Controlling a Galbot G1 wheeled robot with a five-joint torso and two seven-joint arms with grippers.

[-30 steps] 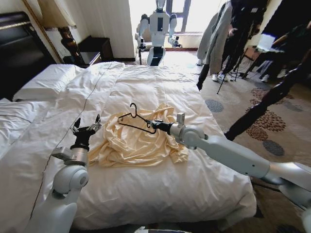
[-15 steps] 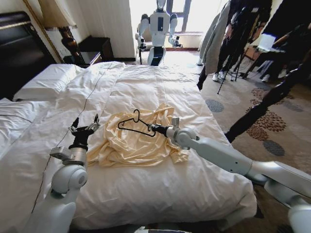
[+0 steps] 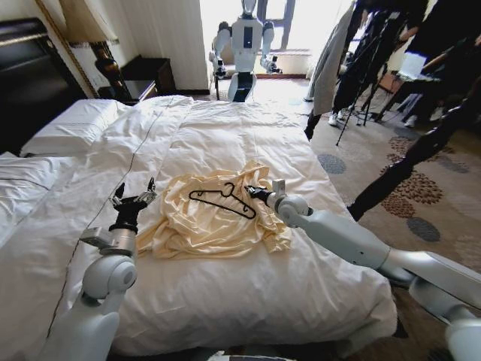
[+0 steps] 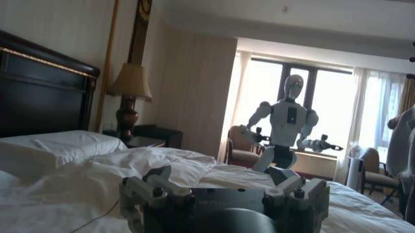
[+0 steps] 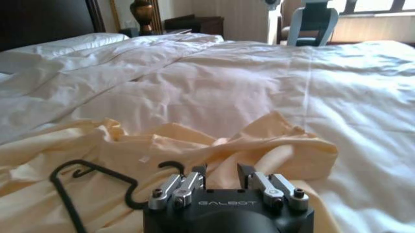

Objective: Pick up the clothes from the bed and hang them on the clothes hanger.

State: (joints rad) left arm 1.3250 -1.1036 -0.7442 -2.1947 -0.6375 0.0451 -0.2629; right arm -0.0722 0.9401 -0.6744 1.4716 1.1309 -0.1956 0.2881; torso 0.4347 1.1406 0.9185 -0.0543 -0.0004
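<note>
Hanger (image 3: 222, 200) lies flat on the top (image 3: 214, 218), mid-bed (image 3: 248, 128). Right gripper (image 3: 254, 192) is held low at the hanger's end, fingers apart, nothing clamped. Left gripper (image 3: 134, 199) is parked spread beside the top's edge. Step judged: hanger placement; threading into the neck is needed next.

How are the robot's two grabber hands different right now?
The left gripper points up beside the cream top, fingers spread wide and empty. The right gripper lies low over the top, close to the black hanger, which lies on the top; its fingers are only a little apart in the right wrist view. Both are over the bed.
</note>
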